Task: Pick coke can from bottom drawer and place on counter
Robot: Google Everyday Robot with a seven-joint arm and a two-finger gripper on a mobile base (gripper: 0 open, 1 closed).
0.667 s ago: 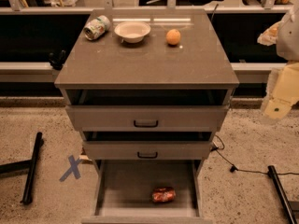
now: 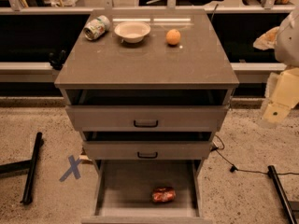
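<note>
Stage: the task is judged to be at its very start; nothing that belongs to the pick has been done yet.
Done: the bottom drawer (image 2: 131, 185) is found pulled out at the lower centre of the frame, so its floor is laid open from above.
Coke can: the coke can (image 2: 163, 195) is seen lying on its side on the drawer floor, right of centre and near the front wall, untouched.
Tool: the tool (image 2: 275, 111) is seen at the right edge of the frame, at mid height, well apart from the can and outside the drawer; it is wide open, and nothing is seen held by it.
Worktop: the worktop (image 2: 145, 62) carries 3 things along its far edge, a green-and-white can (image 2: 96, 27), a bowl (image 2: 132, 31) and an orange (image 2: 173, 36); the near half is left bare for the placing.
Left: the reach into the drawer, the grasp, the lift and the setting down on the worktop are all still to be done.
Change from 0.7 s ago: the tool appears a little lower at the right edge; the coke can, the drawer and the 3 things on the worktop are found in the same places.
</note>
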